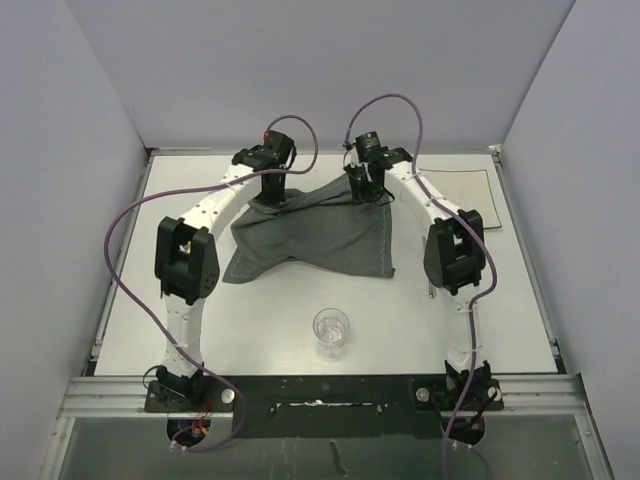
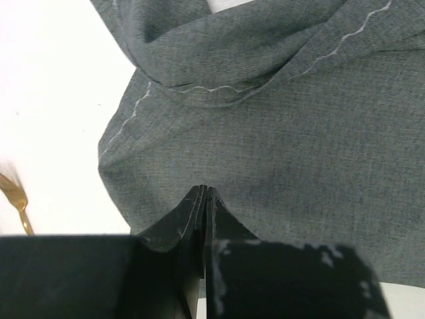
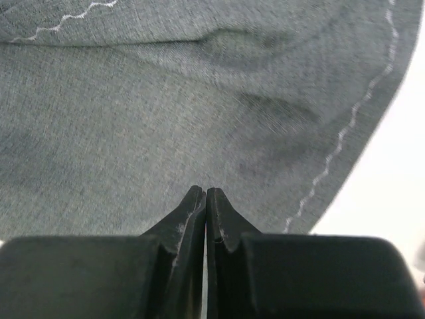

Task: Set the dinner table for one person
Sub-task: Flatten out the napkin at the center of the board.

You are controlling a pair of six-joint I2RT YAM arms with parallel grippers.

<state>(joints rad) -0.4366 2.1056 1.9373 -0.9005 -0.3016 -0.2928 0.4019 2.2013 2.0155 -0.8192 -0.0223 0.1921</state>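
Grey placemat (image 1: 320, 240) under left claw (image 1: 272, 198), right claw (image 1: 368, 192), both shut and empty; pull taut, lay flat behind cup (image 1: 332, 328), square to table (image 1: 490, 330) edges.

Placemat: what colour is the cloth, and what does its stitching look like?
Dark grey placemat, white wavy stitching along its edge; clearest in the left wrist view.

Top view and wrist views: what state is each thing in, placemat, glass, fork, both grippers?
Placemat: rumpled, far edge folded, near edge on the table.
Glass: upright, looks empty.
Fork: lying flat on the table.
Left gripper: shut, empty, above the placemat.
Right gripper: shut, empty, above the placemat.
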